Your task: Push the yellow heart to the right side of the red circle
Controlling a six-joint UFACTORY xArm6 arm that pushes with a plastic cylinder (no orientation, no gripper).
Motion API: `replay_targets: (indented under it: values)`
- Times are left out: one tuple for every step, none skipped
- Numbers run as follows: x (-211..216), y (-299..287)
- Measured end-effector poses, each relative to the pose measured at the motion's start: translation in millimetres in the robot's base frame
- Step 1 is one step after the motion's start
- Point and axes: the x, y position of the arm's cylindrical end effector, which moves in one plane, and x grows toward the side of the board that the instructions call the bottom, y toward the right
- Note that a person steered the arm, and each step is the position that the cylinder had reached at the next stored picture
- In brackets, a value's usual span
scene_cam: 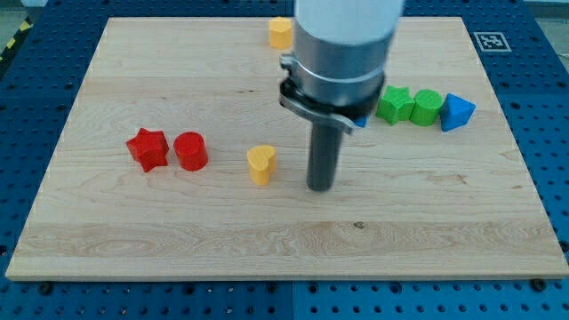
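The yellow heart (260, 164) stands on the wooden board near the middle. The red circle (190, 151) lies to its left, a block's width away. My tip (321, 188) rests on the board to the right of the yellow heart, a short gap apart and not touching it. The rod hangs from the grey arm body (342, 53) at the view's top middle.
A red star (148, 148) sits just off the red circle's left side. A yellow hexagon (281, 32) sits at the top edge. A green block (394, 104), a green cylinder (426, 108) and a blue triangle (457, 112) form a row at the right. Another blue block is mostly hidden behind the arm.
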Motion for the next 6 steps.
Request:
replay_targets:
  values:
    - [-5.2, -20.4]
    - [38.8, -3.8]
    - [32.9, -34.5]
    - [17.5, -61.2]
    - [17.5, -61.2]
    - [20.8, -35.8]
